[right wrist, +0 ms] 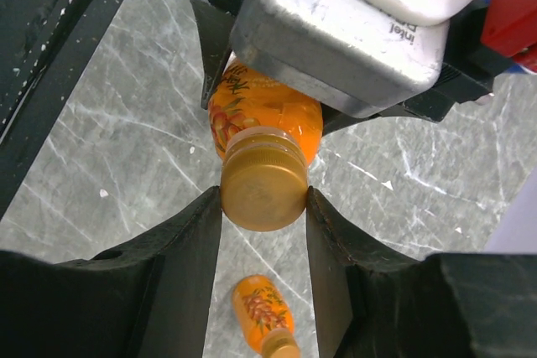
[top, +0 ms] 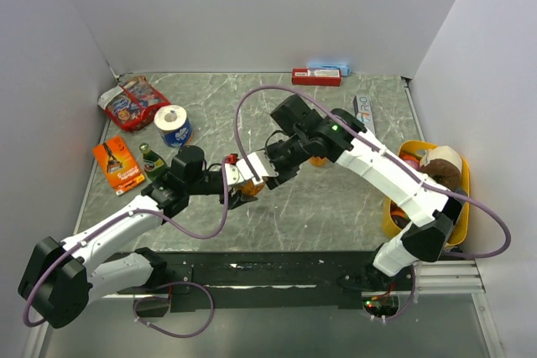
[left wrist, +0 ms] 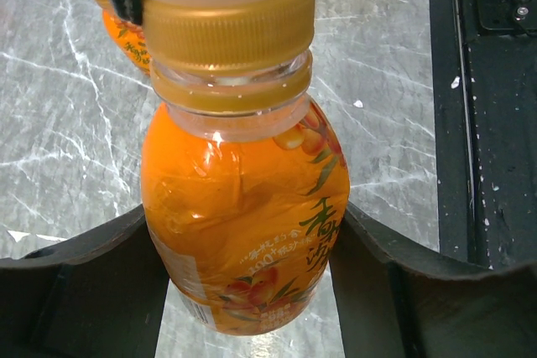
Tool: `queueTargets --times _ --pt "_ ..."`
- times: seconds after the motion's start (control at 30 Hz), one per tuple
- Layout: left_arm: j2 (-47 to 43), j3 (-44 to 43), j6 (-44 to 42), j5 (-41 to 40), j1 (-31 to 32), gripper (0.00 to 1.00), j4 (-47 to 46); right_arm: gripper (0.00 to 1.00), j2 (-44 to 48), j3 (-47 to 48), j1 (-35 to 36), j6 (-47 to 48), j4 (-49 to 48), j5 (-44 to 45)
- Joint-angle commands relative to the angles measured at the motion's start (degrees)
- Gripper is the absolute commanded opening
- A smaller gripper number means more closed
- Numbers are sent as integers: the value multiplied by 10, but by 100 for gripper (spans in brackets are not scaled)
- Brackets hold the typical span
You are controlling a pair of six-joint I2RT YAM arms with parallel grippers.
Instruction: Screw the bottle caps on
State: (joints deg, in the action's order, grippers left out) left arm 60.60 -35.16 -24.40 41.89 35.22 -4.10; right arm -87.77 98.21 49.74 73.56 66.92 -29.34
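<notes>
My left gripper (left wrist: 245,232) is shut on the body of a small orange bottle (left wrist: 243,207) and holds it above the table. Its orange cap (left wrist: 226,6) sits on the neck. My right gripper (right wrist: 263,200) is shut on that cap (right wrist: 263,190), with a finger on each side, facing the left gripper (top: 241,190). In the top view the two grippers meet at the table's middle, the right gripper (top: 257,168) above, and the bottle is mostly hidden. The second orange bottle (right wrist: 260,312) stands on the table with a cap on; it also shows in the top view (top: 317,160) behind the right arm.
A toilet-paper roll (top: 173,126), a dark green bottle (top: 151,159), an orange packet (top: 118,165) and a snack bag (top: 130,100) lie at the left. A red box (top: 316,77) is at the back. A yellow bin (top: 464,182) stands at the right edge.
</notes>
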Motion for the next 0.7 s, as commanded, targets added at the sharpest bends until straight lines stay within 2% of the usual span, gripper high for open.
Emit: queueTargets --times 0.0,0.2,0.5,0.67 --pt "-7 -28 17 5 1 1 -63 34 -14 24 5 -33 9 -1" --pt "-16 -11 52 -15 1 1 -95 34 -58 67 5 -115 34 4" --pt "-33 32 105 -107 1 1 -161 33 -183 205 -35 -344 114 -22" --pt "-40 40 106 -141 1 1 -157 36 -219 256 -50 -391 128 -39"
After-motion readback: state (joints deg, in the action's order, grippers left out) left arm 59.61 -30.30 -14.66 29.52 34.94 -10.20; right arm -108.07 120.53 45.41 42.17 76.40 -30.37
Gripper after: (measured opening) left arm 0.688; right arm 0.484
